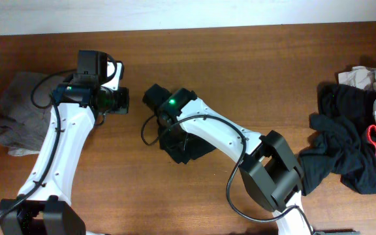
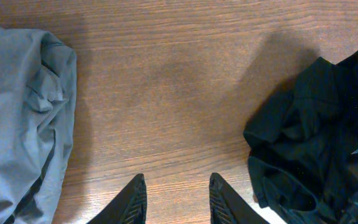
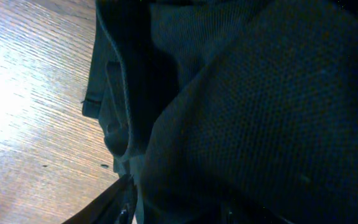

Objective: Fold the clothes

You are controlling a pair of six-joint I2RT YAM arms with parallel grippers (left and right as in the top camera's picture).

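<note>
Bright, sharp overhead; right wrist dim, glare left.

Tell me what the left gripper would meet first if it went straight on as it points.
Most likely the bare table, in the gap between the grey garment and the black garment. The left gripper is open; neither garment lies in its line, though depth is unclear.

The brown wooden table (image 1: 253, 72) looks fine-grained, faintly glossy. The grey cloth garment (image 1: 15, 111) is matt; the black cloth garment (image 3: 266, 124) finely knitted
</note>
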